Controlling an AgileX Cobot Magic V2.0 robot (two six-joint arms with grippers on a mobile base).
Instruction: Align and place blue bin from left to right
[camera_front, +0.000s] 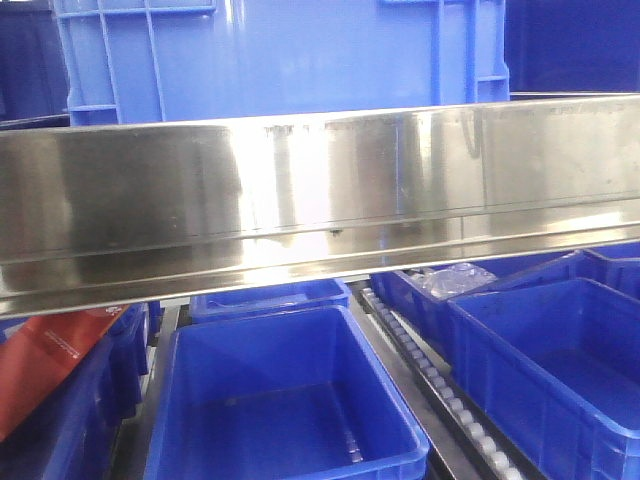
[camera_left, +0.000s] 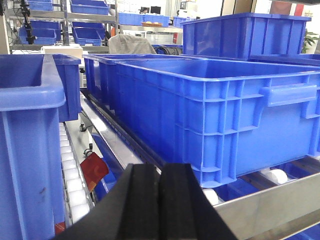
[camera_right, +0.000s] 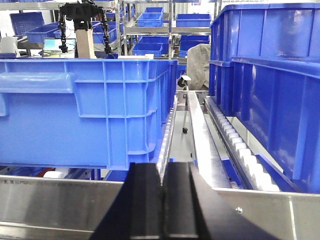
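The blue bin (camera_front: 280, 50), a tall ribbed crate, stands on the upper level just behind the steel front rail (camera_front: 320, 200). In the left wrist view the blue bin (camera_left: 225, 120) fills the centre and right, its corner resting on white rollers. My left gripper (camera_left: 160, 167) is shut and empty, low in front of that corner and apart from it. In the right wrist view the blue bin (camera_right: 85, 110) is at the left. My right gripper (camera_right: 162, 165) is shut and empty, in front of the rail and just right of the bin's right corner.
Another blue crate (camera_left: 30, 130) stands left of the bin, and stacked blue crates (camera_right: 270, 90) stand to its right. Roller tracks (camera_right: 240, 150) run between them. Below the rail sit shallower dark-blue bins (camera_front: 290, 410) and a red plastic packet.
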